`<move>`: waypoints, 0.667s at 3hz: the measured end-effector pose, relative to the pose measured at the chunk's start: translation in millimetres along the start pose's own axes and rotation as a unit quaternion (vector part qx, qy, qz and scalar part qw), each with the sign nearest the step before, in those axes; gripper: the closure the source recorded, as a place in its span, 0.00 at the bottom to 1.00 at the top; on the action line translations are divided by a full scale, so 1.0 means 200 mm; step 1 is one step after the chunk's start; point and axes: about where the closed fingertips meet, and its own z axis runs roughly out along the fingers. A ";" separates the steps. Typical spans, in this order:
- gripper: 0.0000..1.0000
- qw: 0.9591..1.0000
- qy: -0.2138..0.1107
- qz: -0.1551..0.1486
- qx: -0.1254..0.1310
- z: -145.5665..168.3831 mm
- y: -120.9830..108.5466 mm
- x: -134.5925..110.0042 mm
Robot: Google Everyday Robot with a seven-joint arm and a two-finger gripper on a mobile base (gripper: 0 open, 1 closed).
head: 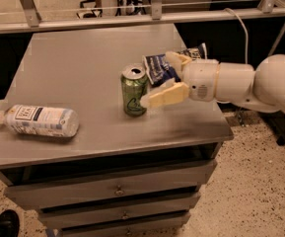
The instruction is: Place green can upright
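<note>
The green can (134, 91) stands upright on the grey table (78, 68), near the middle of its right half, silver top up. My gripper (157, 79) is just to the right of the can, open and holding nothing. Its near cream finger (165, 96) reaches toward the can's lower right side and looks barely apart from it. The far finger (177, 59) lies over the chip bag behind. The white arm stretches off to the right.
A clear plastic water bottle (39, 120) with a white label lies on its side at the table's front left. A dark blue chip bag (160, 67) lies behind the gripper near the right edge. Drawers (117, 187) sit below the tabletop. A metal rail runs along the back.
</note>
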 end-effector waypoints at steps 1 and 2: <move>0.00 0.999 0.029 -0.032 -0.023 -0.21 -0.11 -0.20; 0.00 0.999 0.027 -0.035 -0.032 -0.23 -0.08 -0.22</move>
